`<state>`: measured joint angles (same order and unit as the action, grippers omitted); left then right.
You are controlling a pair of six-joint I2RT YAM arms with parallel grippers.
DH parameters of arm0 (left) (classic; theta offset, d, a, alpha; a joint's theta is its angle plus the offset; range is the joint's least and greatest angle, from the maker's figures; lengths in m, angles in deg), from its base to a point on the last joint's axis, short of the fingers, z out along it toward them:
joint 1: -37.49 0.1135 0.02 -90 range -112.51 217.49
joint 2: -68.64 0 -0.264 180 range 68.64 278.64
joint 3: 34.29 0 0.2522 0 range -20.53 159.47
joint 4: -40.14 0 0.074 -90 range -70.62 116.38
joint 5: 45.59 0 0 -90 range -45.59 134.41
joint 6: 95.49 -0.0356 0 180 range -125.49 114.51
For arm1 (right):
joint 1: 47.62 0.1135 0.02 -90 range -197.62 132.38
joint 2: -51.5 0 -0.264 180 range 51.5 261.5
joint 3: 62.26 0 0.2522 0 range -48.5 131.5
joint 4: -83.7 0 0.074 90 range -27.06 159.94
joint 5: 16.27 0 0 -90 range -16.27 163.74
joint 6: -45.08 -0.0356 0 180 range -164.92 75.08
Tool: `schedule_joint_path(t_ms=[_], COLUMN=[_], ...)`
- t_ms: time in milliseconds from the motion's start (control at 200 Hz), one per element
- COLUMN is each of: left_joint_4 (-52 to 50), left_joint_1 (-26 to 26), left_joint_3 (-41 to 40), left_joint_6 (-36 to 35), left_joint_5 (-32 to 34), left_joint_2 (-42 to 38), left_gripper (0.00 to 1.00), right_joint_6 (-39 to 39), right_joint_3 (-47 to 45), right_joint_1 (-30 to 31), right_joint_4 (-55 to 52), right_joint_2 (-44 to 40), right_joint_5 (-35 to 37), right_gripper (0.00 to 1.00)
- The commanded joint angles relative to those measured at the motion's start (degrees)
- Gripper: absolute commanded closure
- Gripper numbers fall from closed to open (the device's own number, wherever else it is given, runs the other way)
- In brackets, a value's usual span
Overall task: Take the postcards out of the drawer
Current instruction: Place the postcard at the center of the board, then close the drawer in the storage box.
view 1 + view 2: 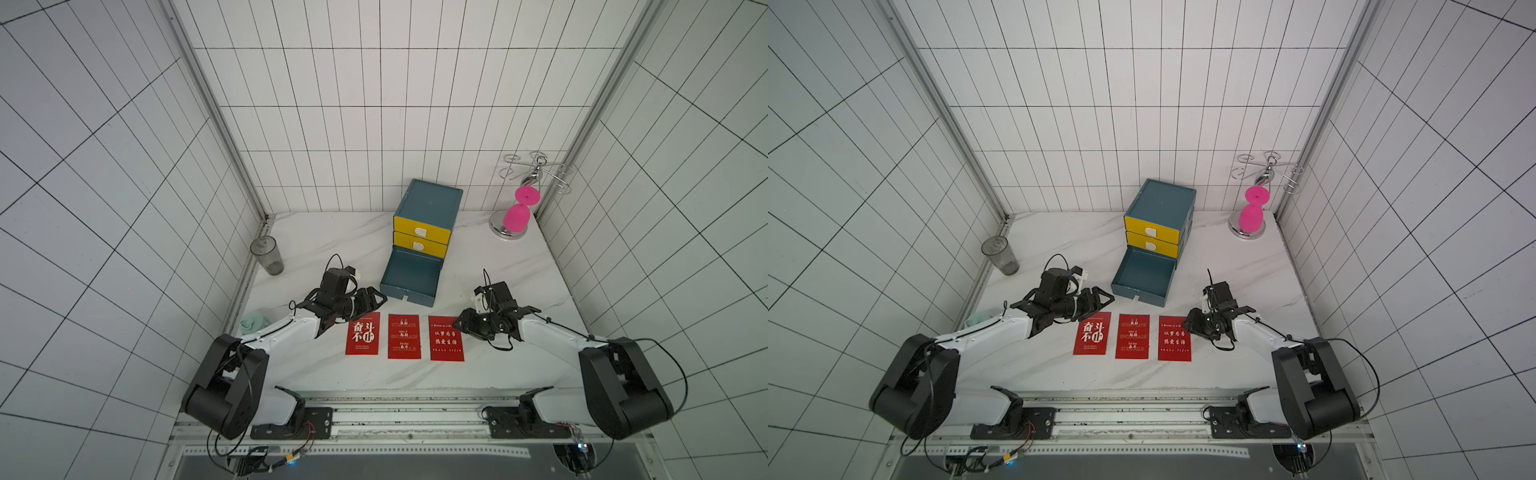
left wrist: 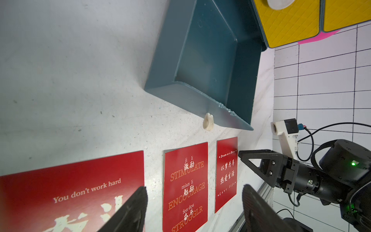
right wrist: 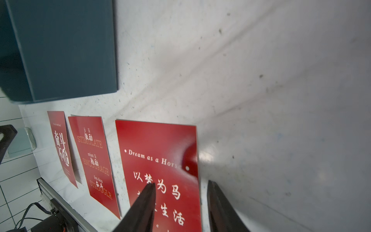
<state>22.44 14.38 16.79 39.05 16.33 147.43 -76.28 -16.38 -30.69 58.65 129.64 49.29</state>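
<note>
On the white table, your three postcards lie flat in a row before the empty drawer; left gripper and right gripper are spread, holding nothing; the right one hangs near a card's edge, so moving low could shove it.

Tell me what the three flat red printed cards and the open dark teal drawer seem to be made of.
The three flat red printed cards: probably coated cardstock or thin plastic; very thin, lying flat, with a light sheen. The open dark teal drawer: likely moulded plastic, satin finish; smooth walls, square inner corners, a rough bead along the front seam.
</note>
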Motion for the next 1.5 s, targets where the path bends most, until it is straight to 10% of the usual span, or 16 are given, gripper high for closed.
schedule_joint_path(t_ms=[0,740,1020,1494], left_joint_4=[-0.17,-4.57,-10.89,-15.35], left_joint_1=[0.29,1.34,1.24,0.11], left_joint_3=[1.87,7.78,12.67,21.04], left_joint_6=[-1.47,-6.22,-11.76,-14.87], left_joint_5=[0.67,4.28,9.18,12.08], left_joint_2=[0.82,7.3,10.98,19.67], left_gripper=[0.27,0.28,0.37,0.42], right_joint_6=[1.56,1.18,4.88,3.8], right_joint_3=[1.1,3.76,17.24,48.5], right_joint_1=[0.09,-1.69,-3.72,-4.18], right_joint_4=[-0.01,-3.55,-15.15,-18.01], right_joint_2=[1.73,-5.53,-11.0,6.4], right_joint_5=[-0.23,-3.08,-1.8,0.64], right_gripper=[0.54,0.54,0.53,0.52])
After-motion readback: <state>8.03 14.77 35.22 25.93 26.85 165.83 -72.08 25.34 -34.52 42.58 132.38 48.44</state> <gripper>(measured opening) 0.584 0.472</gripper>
